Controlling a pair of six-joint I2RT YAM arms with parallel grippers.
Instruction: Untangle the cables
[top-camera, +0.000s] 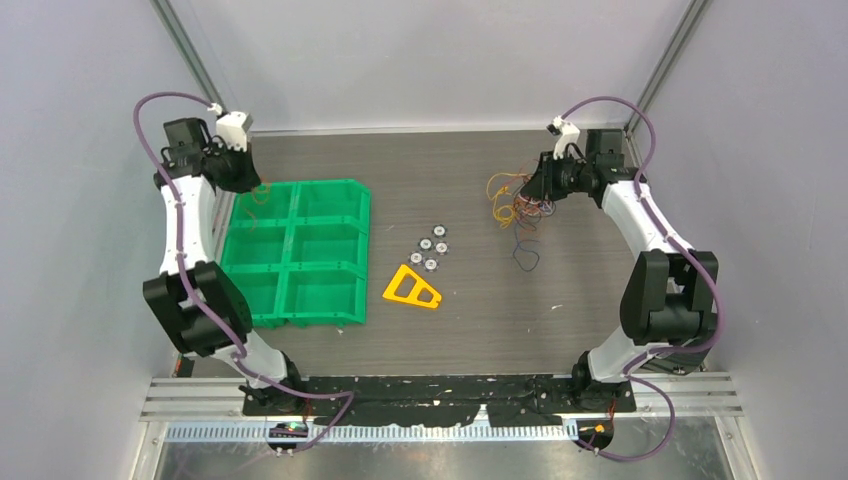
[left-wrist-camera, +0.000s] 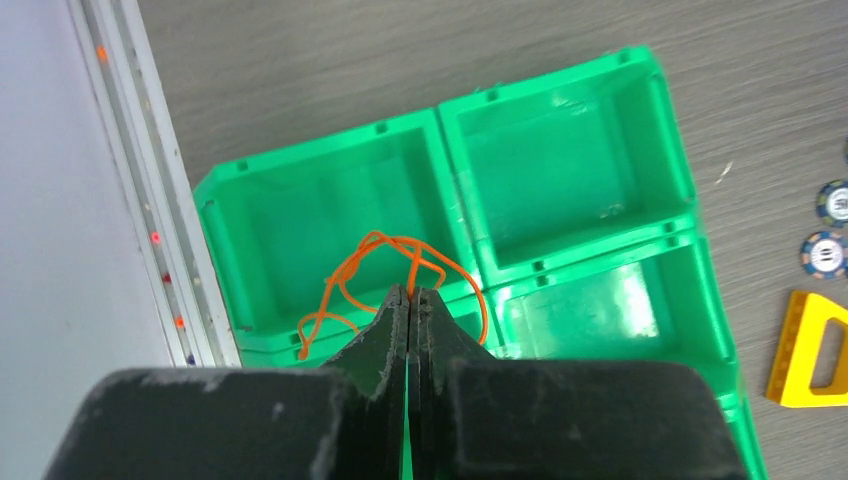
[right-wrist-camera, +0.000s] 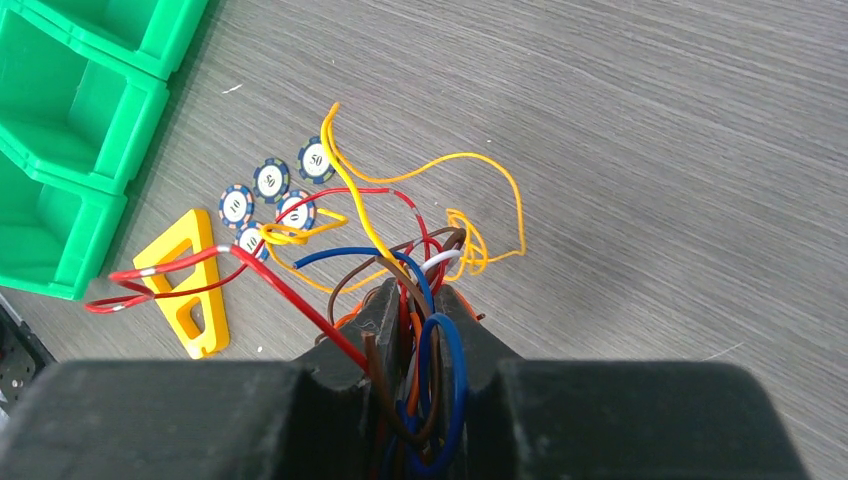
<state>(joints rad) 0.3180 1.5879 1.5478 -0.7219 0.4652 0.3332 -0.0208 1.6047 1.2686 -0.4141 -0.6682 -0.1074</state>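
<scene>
A: Container logged?

B: One green tray (top-camera: 295, 222) (left-wrist-camera: 455, 200), six compartments in two columns of three, is set along the left edge of the tabletop (top-camera: 580, 320).

A: Contents?

B: A single orange wire (left-wrist-camera: 385, 237), curly and looped, is seen over the tray's far-left compartment. It is pinched at the tips of the left gripper (left-wrist-camera: 410, 292), whose fingers are pressed together on it. Whether the loops touch the compartment floor cannot be told. Green floor and walls are what is seen of the other compartments.

A: Remaining cables?

B: A bundle of cables (top-camera: 515, 205) (right-wrist-camera: 400, 265) in yellow, red, blue, brown, white and orange is held near the far right corner. It is clamped between the fingers of the right gripper (right-wrist-camera: 415, 295). Loose ends are fanned out from the fingertips toward the middle of the tabletop. In the overhead view a dark strand (top-camera: 525, 255) is trailed from under the bundle toward the near edge. Whether it is joined to the bundle cannot be told.

A: Other items?

B: Five poker chips (top-camera: 433, 247) (right-wrist-camera: 270, 180) are clustered at mid-table, between tray and bundle. A yellow triangular frame (top-camera: 412, 300) (right-wrist-camera: 197, 225) is laid just nearer than the chips, close to the tray's right side and not touching it. In the right wrist view it is crossed by a red strand.
</scene>
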